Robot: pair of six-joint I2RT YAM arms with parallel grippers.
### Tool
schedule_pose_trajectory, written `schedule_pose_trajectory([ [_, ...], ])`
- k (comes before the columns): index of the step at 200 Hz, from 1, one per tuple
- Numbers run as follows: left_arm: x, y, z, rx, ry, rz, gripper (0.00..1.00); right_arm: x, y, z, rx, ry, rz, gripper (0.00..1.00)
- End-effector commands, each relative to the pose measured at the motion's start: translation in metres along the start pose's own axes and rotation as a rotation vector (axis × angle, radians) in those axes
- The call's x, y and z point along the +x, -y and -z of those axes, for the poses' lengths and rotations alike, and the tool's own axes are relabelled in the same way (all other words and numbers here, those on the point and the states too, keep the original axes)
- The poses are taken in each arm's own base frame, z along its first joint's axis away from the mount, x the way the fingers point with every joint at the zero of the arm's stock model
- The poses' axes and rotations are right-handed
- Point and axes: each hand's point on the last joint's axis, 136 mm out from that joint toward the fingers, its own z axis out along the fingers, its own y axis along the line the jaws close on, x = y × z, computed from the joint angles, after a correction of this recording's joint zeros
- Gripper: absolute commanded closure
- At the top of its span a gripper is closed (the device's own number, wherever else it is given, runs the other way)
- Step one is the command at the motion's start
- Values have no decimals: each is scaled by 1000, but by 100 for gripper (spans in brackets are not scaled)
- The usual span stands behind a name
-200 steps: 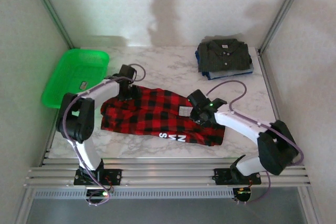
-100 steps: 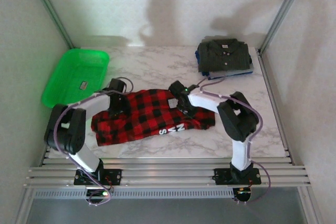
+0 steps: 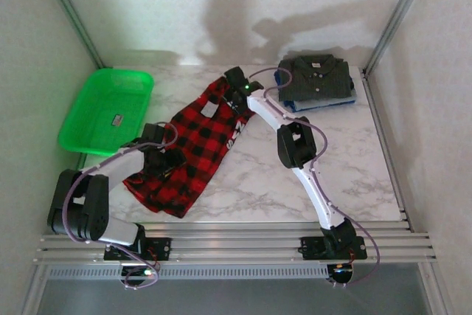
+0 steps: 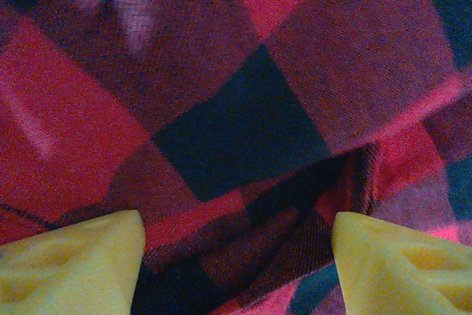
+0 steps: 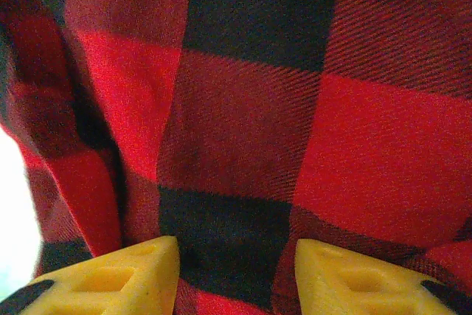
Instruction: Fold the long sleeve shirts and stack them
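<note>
Left pincer [image 4: 236, 220]: yellow fingers [image 4: 74, 263] wide apart, nothing clamped, plaid cloth just under them. Right pincer [image 5: 236, 247]: also parted, flat plaid btwn the tips. No pinch visible, tho a fold snagged on one pad can't be ruled out, as the view is too close.

From above, the left pincer [image 3: 158, 154] sits on the lower-left part of the plaid shirt [image 3: 193, 134] and the right pincer [image 3: 236, 88] at its upper end, top centre of frame. The shirt lies as a rumpled diagonal strip across the surface [image 3: 354, 160], unfolded. The folded dark shirt [image 3: 316, 77] on the blue garment [image 3: 343, 101] sits upper right, apart from it.

Risks:
- Closing on this bunched cloth likely grabs several layers, so the fold comes out crooked.
- The lower-left hem lies near the surface's near edge, so a pull that way could drag it off.
- The right arm's cable runs close to the stack and could nudge it.

Hard to make out:
- Sleeves and collar are lost in the bunching.
- The lettering is largely visible, just below the right pincer.
- Both wrist views are too tight to place on the garment.
</note>
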Motion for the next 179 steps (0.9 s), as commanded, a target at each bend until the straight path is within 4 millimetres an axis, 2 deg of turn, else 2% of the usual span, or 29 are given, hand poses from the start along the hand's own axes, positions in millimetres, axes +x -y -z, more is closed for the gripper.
schedule_pose_trajectory([
  [1, 12, 49, 25, 179, -62, -16, 30, -11, -35, 9, -156, -54, 69, 51],
  [18, 6, 77, 66, 232, -5, -123, 26, -17, -73, 40, -301, -65, 172, 43],
  [35, 8, 96, 105, 304, 32, -206, 22, -23, -85, 81, -317, -60, 275, 37],
  [45, 11, 102, 119, 337, 42, -237, 22, -21, -88, 106, -319, -71, 318, 35],
  [59, 3, 94, 127, 280, 92, -247, 20, -3, -87, 133, -318, -120, 353, 34],
  [74, -18, 66, 116, 99, 166, -230, 20, 30, -77, 152, -277, -170, 384, 35],
  [96, -40, 37, 91, -103, 205, -223, 23, 106, -52, 160, -203, -285, 385, 40],
  [105, -49, 27, 82, -167, 220, -214, 24, 137, -39, 156, -182, -323, 376, 42],
  [107, -50, 26, 81, -178, 222, -213, 25, 139, -36, 155, -175, -322, 365, 43],
  [112, -54, 21, 77, -203, 228, -208, 25, 163, -33, 156, -169, -343, 369, 46],
  [132, -64, 9, 63, -270, 245, -201, 28, 215, -12, 142, -131, -394, 322, 55],
  [152, -61, 3, 48, -276, 226, -192, 28, 251, 8, 125, -101, -439, 241, 62],
  [167, -51, -7, 35, -284, 186, -182, 29, 262, 26, 114, -49, -428, 207, 65],
  [179, -41, -11, 28, -265, 167, -166, 30, 260, 43, 107, 17, -403, 216, 69],
])
